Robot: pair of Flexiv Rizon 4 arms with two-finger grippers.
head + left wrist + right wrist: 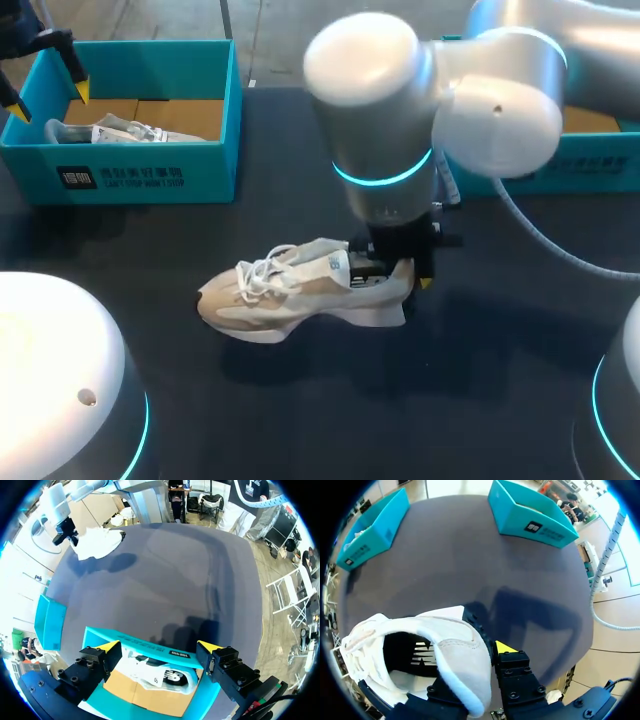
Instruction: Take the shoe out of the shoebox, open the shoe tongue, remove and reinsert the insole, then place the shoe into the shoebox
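L gripper (50,100) hangs at 10 o'clock over the table (300,420), above the L shoebox (130,170). Its fingers are spread wide w/ nothing btwn them. In the L wrist view a second shoe (160,675) lies inside that box on the brown cardboard floor, right under the gripper.

The shoe (300,290), beige and white, is at table ctr, toe to 9 o'clock, heel to 3 o'clock, laces on top. Can't tell if the sole touches the table.

R gripper (400,268) is at the shoe's 3 o'clock end, clamped on the heel wall. In the R wrist view one finger is inside the heel opening, and the other finger (506,649) presses from outside.

R shoebox (600,160) sits at 2 o'clock, well apart from the shoe, partly hidden behind the R arm (450,90).
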